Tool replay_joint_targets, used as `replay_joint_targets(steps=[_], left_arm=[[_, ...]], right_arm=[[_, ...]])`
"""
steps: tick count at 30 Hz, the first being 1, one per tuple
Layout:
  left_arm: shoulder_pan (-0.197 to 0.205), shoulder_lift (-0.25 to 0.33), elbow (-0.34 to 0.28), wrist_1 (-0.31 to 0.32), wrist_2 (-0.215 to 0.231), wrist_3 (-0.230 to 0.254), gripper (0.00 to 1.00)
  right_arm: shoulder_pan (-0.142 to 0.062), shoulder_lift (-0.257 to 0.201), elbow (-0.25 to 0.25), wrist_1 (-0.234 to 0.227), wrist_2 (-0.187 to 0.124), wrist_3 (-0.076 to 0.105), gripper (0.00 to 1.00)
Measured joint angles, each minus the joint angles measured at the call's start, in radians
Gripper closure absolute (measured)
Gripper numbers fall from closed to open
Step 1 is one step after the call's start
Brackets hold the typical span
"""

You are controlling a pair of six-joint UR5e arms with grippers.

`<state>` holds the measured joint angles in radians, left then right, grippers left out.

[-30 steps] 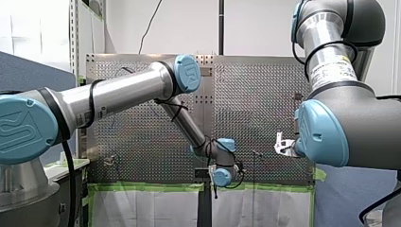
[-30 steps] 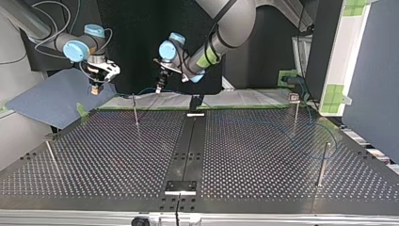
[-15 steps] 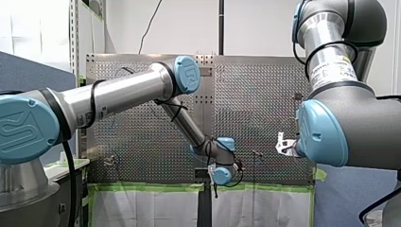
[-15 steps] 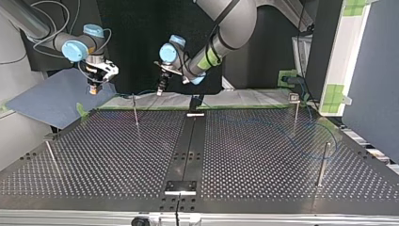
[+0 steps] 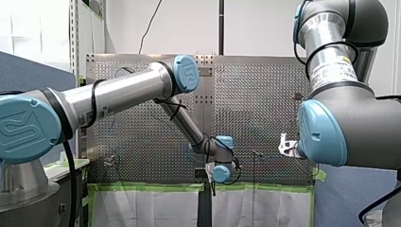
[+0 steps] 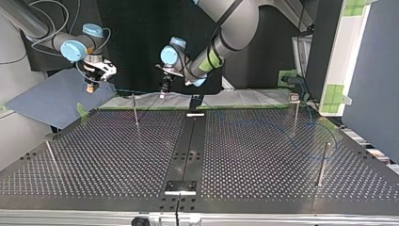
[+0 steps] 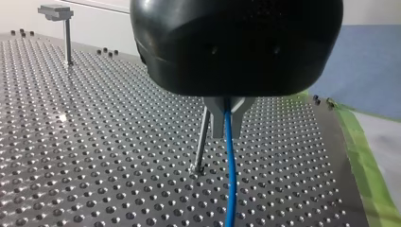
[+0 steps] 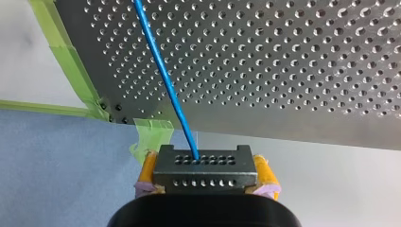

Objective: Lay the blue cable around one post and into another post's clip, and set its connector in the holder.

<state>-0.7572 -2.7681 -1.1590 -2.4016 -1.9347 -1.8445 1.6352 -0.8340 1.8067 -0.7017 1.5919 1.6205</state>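
Observation:
The blue cable (image 7: pixel 230 179) runs out from between my left gripper's (image 7: pixel 226 124) metal fingers, which are shut on it. A thin post (image 7: pixel 201 146) stands just beside them. In the top view my left gripper (image 6: pixel 163 92) hangs over the table's far edge, near the post (image 6: pixel 135 111). My right gripper (image 8: pixel 206 176) holds the grey connector (image 8: pixel 205 168) between its yellow pads (image 8: pixel 149 166), with the cable (image 8: pixel 165 75) leading off it over the board. That gripper (image 6: pixel 91 85) hovers past the table's far corner at the top view's left. More cable (image 6: pixel 329 134) loops on the board at the right.
A clip-topped post (image 6: pixel 295 113) and a plain post (image 6: pixel 322 165) stand at the top view's right, and another post (image 6: pixel 51 155) at its left. Black brackets (image 6: pixel 179 186) sit on the centre strip. Green tape (image 8: pixel 71 61) lines the board's edge.
My left gripper has shifted slightly toward the top view's right, still on the cable. My right gripper has drawn a little further left and up with the connector.

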Motion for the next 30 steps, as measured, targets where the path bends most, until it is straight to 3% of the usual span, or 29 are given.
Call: replay_joint_targets(steps=[13,23,30], left_arm=[[0.008,0.000,-0.001,0.001,0.015,0.006,0.99],[0.000,0.000,0.000,0.005,0.073,0.032,0.99],[0.003,0.001,0.000,0.005,0.077,0.031,0.99]], right_arm=[[-0.002,0.002,0.000,-0.013,0.000,-0.001,1.00],[0.010,0.004,-0.001,-0.048,-0.009,-0.001,1.00],[0.013,0.007,0.000,-0.054,-0.010,0.002,1.00]])
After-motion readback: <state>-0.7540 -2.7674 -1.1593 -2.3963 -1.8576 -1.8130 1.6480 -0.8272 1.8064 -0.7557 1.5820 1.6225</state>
